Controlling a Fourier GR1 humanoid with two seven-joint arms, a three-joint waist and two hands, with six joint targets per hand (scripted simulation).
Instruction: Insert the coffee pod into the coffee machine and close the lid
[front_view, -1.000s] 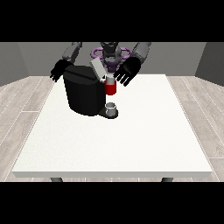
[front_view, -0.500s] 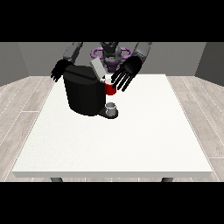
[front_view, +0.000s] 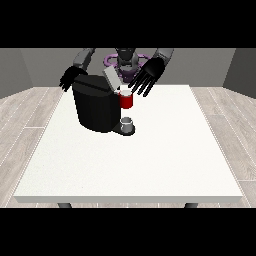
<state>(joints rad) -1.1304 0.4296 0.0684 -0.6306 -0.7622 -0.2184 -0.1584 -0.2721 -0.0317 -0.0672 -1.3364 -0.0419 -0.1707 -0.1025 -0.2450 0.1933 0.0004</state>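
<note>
Now I see black coffee machine (front_view: 96, 106) at far left of white table (front_view: 150, 160), lid (front_view: 111, 80) tilted up. Hand at view's right (front_view: 149, 75) hovers above red thing at the machine (front_view: 126, 101), fingers spread wide. Hand at view's left (front_view: 70, 79) behind machine, fingers unclear. Grey thing (front_view: 127, 122) at base; can't tell if pod.

Both hands (front_view: 149, 74) (front_view: 70, 79) raised, fingers spread

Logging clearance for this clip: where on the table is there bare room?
Bare: the white table in front of the coffee machine, and its right side. Crowded: rear left, with the machine, a red thing and both robot hands.

Perhaps a kitchen: coffee machine (front_view: 97, 107).
</note>
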